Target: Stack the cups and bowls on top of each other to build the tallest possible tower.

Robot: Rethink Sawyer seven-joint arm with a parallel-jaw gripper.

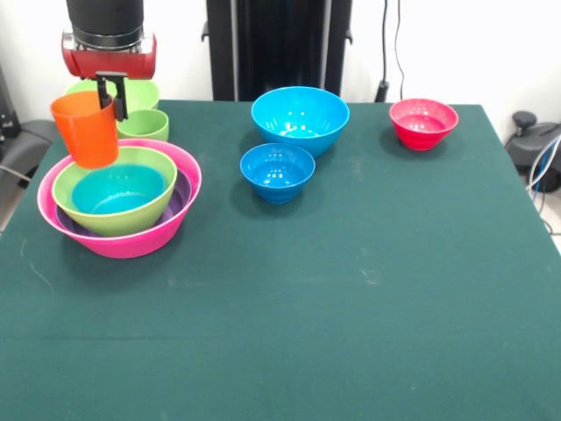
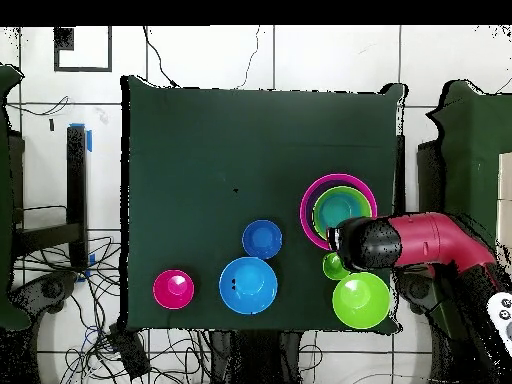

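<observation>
While the red and black arm hangs over the left end of the green bench [image 1: 351, 289], its gripper [image 1: 112, 98] has the jaws closed on the rim of the orange cup [image 1: 86, 130], one dark finger inside the wall and one outside. That cup is lifted clear, upright with its mouth up and its long axis close to vertical, leaning only a little, just above the left rim of the tower [image 1: 119, 203].

Counting left to right: one orange cup; one stack of four nested bowls, namely the pink bowl [image 1: 131, 242] as base, a purple bowl [image 1: 180, 198] showing as a thin band, a lime bowl [image 1: 114, 219], and a teal-blue bowl [image 1: 118, 189] innermost. Behind the stack sit one light green cup [image 1: 145, 124] and one lime green bowl [image 1: 140, 90], partly hidden by the arm. Toward the middle stand two loose blue bowls, the smaller [image 1: 277, 171] just in front of the larger [image 1: 300, 118], nearly touching. Well apart at the right far corner rests one small red bowl [image 1: 423, 122]. All the bowls sit mouth upward.
</observation>
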